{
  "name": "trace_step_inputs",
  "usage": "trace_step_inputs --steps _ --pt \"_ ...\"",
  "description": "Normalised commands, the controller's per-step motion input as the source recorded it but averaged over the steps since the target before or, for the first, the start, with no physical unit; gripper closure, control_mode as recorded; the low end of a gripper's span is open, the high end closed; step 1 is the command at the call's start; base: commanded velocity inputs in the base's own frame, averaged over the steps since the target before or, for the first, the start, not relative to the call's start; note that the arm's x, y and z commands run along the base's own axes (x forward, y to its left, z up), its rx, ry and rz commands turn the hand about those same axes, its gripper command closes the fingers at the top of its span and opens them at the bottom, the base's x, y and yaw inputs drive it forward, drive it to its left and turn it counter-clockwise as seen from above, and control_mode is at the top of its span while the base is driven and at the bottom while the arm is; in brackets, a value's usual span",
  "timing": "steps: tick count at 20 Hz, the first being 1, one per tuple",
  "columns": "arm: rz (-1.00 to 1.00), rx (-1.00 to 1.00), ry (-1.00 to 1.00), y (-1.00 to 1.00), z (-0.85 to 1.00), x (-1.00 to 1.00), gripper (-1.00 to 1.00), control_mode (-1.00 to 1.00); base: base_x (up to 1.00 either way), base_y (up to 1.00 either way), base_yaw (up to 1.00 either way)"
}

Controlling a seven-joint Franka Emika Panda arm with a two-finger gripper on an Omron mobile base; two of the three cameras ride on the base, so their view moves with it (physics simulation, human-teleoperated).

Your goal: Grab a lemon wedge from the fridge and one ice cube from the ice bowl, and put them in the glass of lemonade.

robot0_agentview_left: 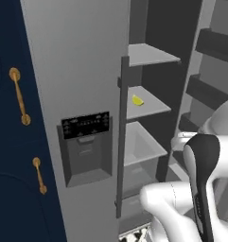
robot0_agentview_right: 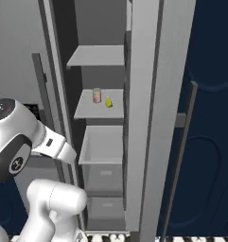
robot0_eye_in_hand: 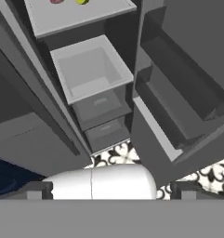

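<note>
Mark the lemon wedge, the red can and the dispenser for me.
lemon wedge [robot0_agentview_left: 137, 100], left base view, middle of the yellow piece on the shelf.
red can [robot0_agentview_right: 97, 95], right base view, its side wall.
dispenser [robot0_agentview_left: 85, 125], left base view, black control panel.

Inside the open fridge [robot0_agentview_left: 77, 71], a grey middle shelf [robot0_agentview_right: 89, 111] carries the lemon wedge [robot0_agentview_left: 137, 100] beside a small red can [robot0_agentview_right: 97, 95]; the shelf above [robot0_agentview_left: 151, 55] stands bare.
</note>
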Motion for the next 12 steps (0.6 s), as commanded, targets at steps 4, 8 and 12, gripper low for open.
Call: trace_step_inputs --steps 4,8,12 --pt "0.00 0.00 0.00 0.00 0.00 0.00 -1.00 1.00 0.68 -0.36 0.00" --pt "0.00 0.00 0.00 0.00 0.00 0.00 -1.00 1.00 0.27 -0.17 0.00" --pt "0.00 0.00 0.00 0.00 0.00 0.00 -1.00 1.00 0.62 0.00 0.00"
